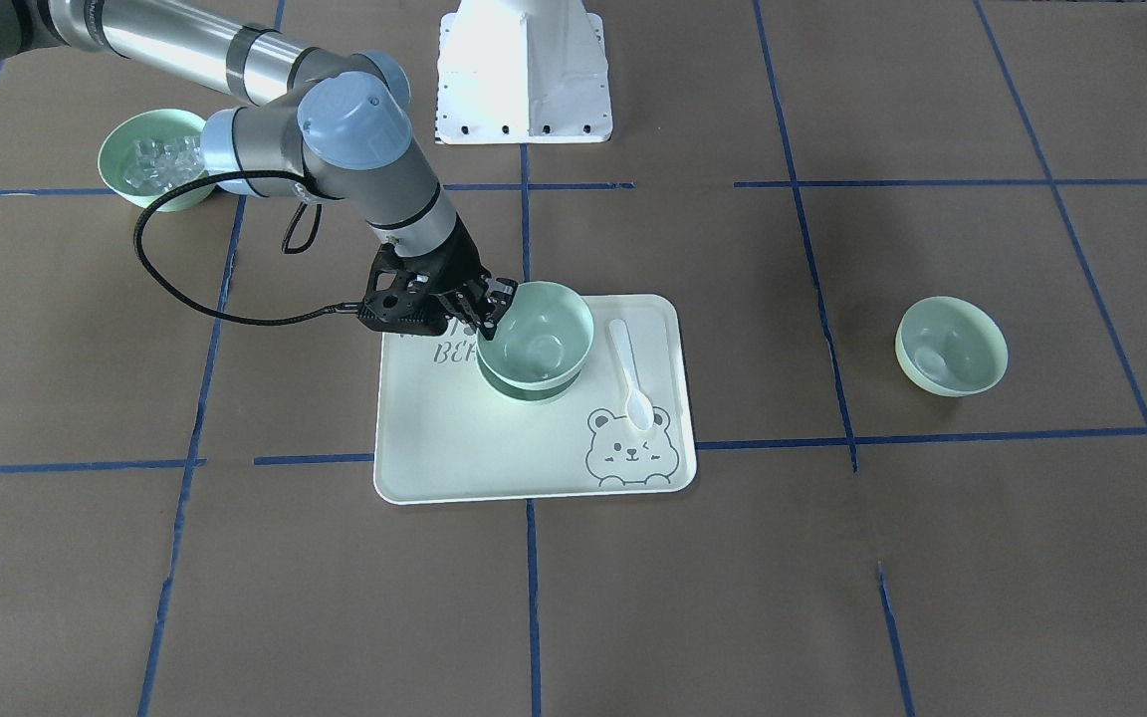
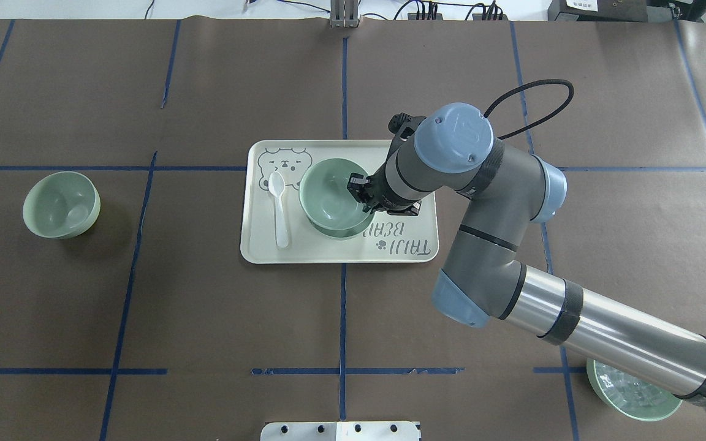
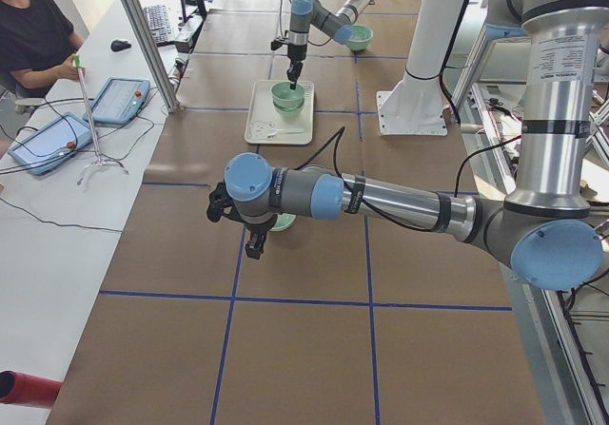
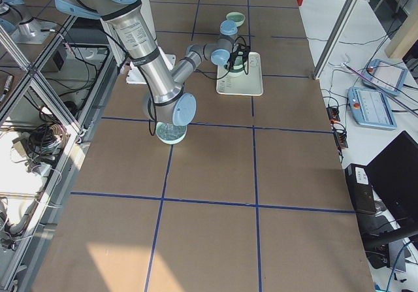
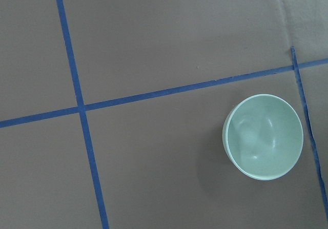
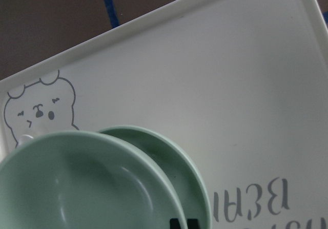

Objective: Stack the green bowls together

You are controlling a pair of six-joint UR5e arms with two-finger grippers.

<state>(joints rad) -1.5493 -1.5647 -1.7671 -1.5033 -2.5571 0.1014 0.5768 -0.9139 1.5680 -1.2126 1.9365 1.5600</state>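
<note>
My right gripper (image 1: 492,317) is shut on the near rim of a green bowl (image 1: 542,334) and holds it, slightly off-centre, in a second green bowl (image 1: 534,391) that sits on the bear-print tray (image 1: 434,448). The right wrist view shows the held bowl (image 6: 77,183) over the lower bowl's rim (image 6: 179,172). In the overhead view the gripper (image 2: 359,191) sits at the bowl's right rim. The third green bowl (image 1: 952,346) stands alone on the table; it also shows in the left wrist view (image 5: 264,137). My left gripper (image 3: 252,244) hovers by that bowl; it is wide open.
A white spoon (image 1: 630,373) lies on the tray beside the bowls. A green bowl holding clear cubes (image 1: 155,157) stands near the right arm's base side, under the arm. The white robot base (image 1: 524,70) is at the table's robot-side edge. Blue tape lines cross the brown table.
</note>
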